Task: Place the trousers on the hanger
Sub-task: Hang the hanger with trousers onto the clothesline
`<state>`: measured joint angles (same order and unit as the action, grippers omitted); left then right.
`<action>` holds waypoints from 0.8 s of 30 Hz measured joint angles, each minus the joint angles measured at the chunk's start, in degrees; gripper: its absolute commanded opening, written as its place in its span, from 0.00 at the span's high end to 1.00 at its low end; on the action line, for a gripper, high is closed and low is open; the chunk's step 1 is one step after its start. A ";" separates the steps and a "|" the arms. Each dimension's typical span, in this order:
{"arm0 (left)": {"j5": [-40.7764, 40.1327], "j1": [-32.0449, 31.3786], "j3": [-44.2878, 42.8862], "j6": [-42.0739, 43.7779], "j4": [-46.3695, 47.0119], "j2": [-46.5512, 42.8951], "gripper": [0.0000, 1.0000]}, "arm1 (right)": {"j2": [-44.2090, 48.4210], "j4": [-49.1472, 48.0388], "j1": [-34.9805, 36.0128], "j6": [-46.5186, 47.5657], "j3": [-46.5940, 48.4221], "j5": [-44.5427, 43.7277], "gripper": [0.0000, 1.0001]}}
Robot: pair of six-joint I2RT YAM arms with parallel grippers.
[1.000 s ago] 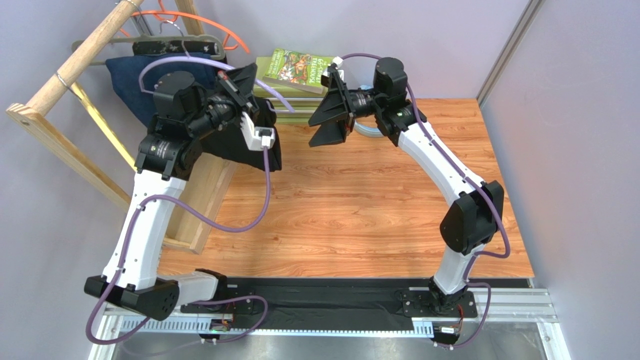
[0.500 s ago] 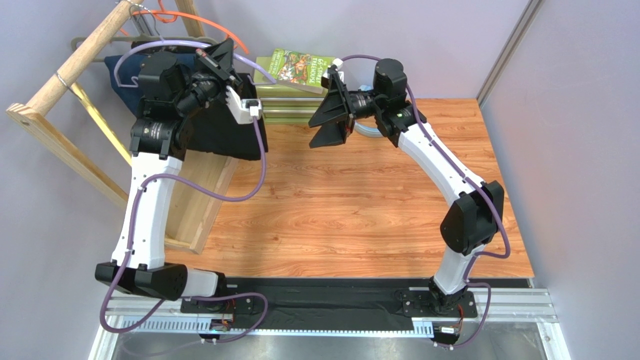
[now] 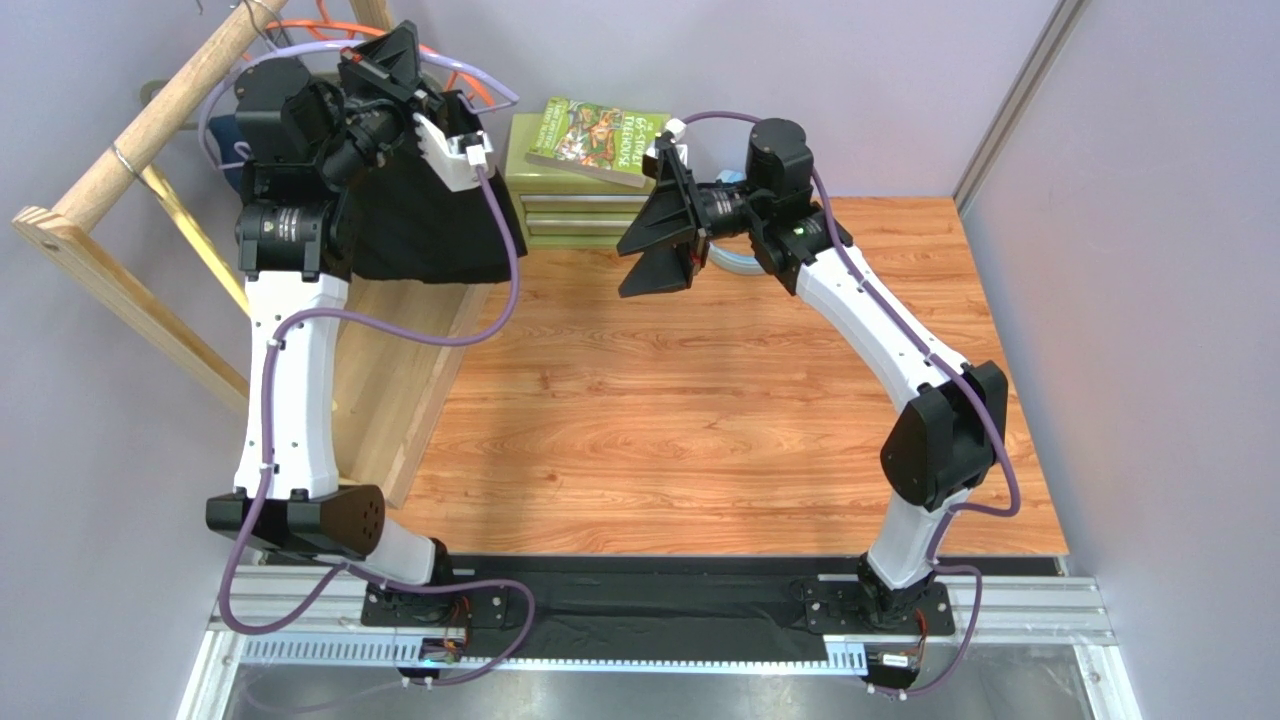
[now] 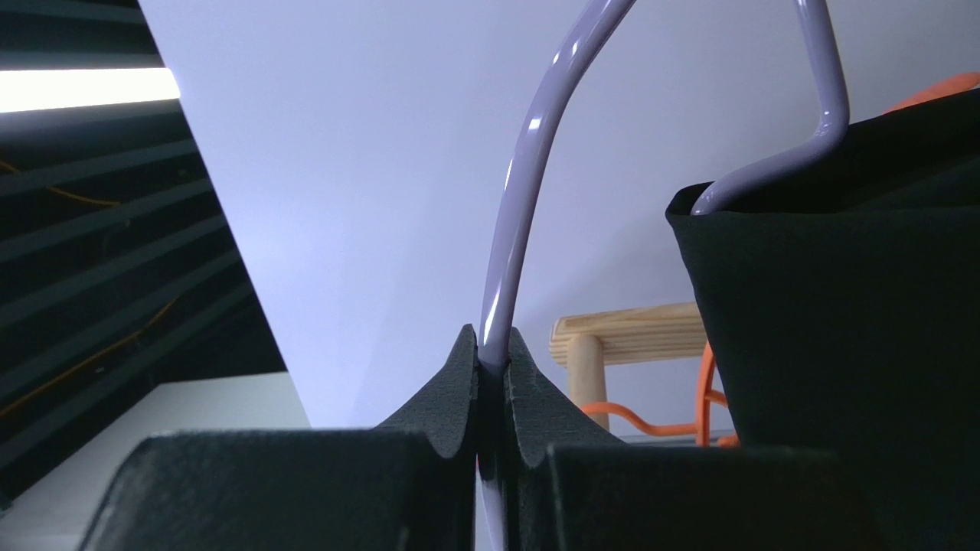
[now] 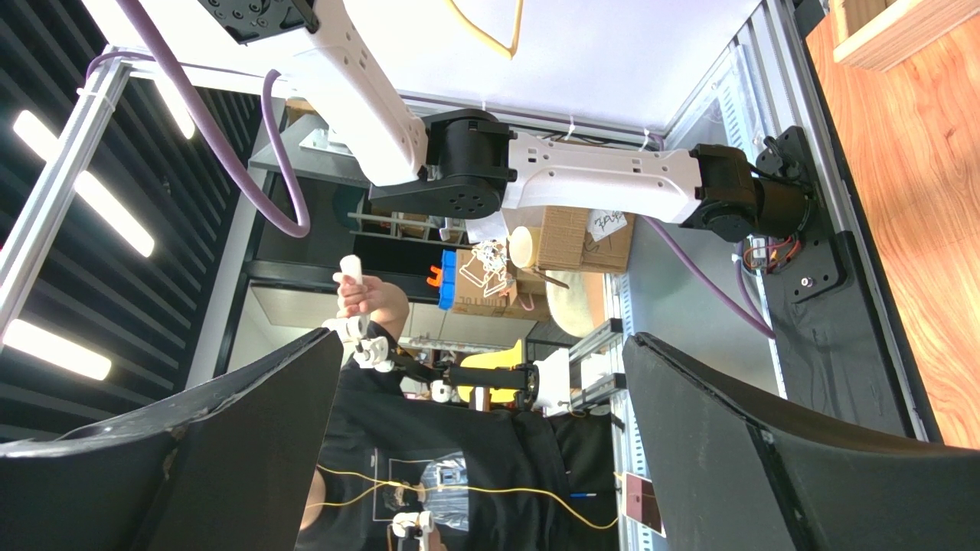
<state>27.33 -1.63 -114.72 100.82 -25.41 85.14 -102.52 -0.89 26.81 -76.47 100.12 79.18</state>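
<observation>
Hooking hanger point(image 4: 523, 195) onto rack rail point(image 3: 150, 117) at 11 o'clock: left jaws clenched on its lavender wire, trousers point(image 3: 428, 225) draped over bar. Right jaws released, empty. We lift slowly, level, avoiding orange hanger point(image 4: 704, 385).

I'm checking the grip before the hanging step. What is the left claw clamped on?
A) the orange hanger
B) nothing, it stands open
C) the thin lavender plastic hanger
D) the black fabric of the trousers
C: in the left wrist view the left claw is shut on the stem of the thin lavender plastic hanger, while the long black fabric trousers hang off to one side of the fingers.
</observation>
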 measured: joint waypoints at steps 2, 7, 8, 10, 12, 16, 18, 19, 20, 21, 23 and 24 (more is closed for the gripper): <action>0.04 0.44 0.00 -0.70 -0.02 0.09 1.00 | 0.00 0.00 0.00 0.00 0.00 0.00 0.00; 0.33 1.70 0.00 -2.58 -0.04 0.52 1.00 | 0.00 0.00 0.00 0.00 0.00 0.02 0.00; 0.39 2.16 0.11 -2.97 0.00 0.55 1.00 | 0.00 0.00 0.00 0.00 0.00 0.02 0.00; 0.50 3.02 0.42 -3.41 0.20 0.55 1.00 | 0.00 0.00 0.00 0.00 0.00 0.02 0.00; 0.57 3.74 0.66 -3.72 0.28 0.59 1.00 | 0.00 0.00 0.00 0.00 0.00 0.02 0.00; 1.20 4.94 1.42 -4.24 0.50 0.59 1.00 | 0.24 0.00 0.00 0.04 -0.50 0.02 0.00; 1.57 5.22 2.49 -4.26 0.81 0.59 1.00 | 0.42 0.07 0.00 0.04 -0.98 0.02 0.00; 1.77 5.31 3.04 -4.22 0.90 0.57 1.00 | 0.42 0.04 0.00 0.04 -1.05 0.02 0.00; 2.03 5.38 3.98 -4.22 1.11 0.50 1.00 | 0.44 0.07 0.00 0.04 -1.16 0.02 0.00; 2.32 5.38 5.05 -4.17 1.27 0.37 1.00 | 0.46 0.09 0.00 0.04 -1.20 0.02 0.00; 2.67 5.40 7.63 -3.96 1.40 -0.04 0.86 | 0.46 0.07 0.00 0.04 -1.20 0.02 0.00; 2.80 5.38 8.63 -3.19 1.75 -0.20 0.80 | 0.50 0.09 0.00 0.04 -1.20 0.02 0.00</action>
<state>30.13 3.75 -106.08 97.62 -23.66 84.95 -102.02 -0.80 26.81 -76.42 98.91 79.20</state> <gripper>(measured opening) 0.040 0.998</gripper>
